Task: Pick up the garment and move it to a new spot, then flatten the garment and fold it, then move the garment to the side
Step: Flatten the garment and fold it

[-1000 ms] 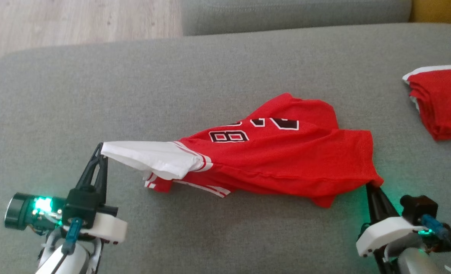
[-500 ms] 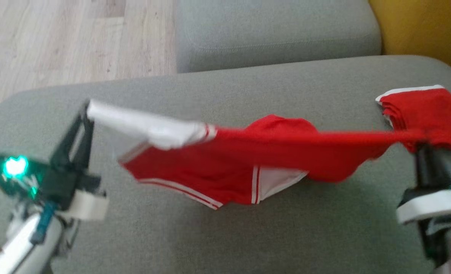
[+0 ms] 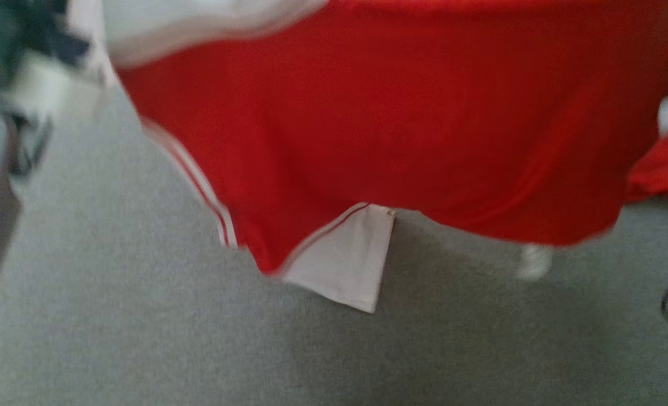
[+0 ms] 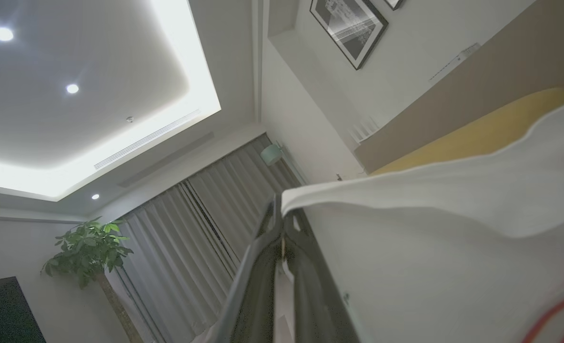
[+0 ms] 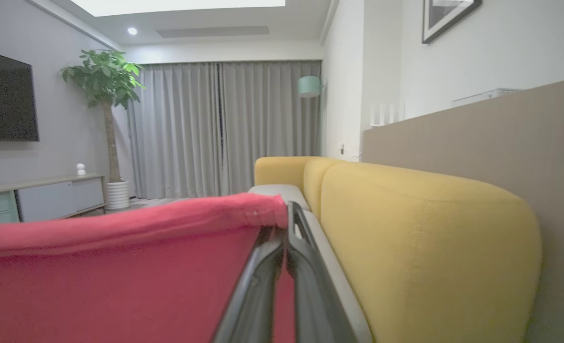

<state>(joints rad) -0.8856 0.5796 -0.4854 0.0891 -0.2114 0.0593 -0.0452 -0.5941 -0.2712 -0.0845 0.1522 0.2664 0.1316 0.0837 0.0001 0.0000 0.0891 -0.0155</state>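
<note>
l pincer [image 4: 281, 214] tilted up, r pincer [image 5: 289, 212] abt level, both clamped tight on garment [image 3: 401, 113] edges.

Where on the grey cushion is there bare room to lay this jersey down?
Bare grey fabric cushion runs along the whole near side, below the hanging red-and-white jersey, and up the left beside its striped edge. The right is crowded: a second red cloth lies there, with a small blurred white item nearby.
</note>
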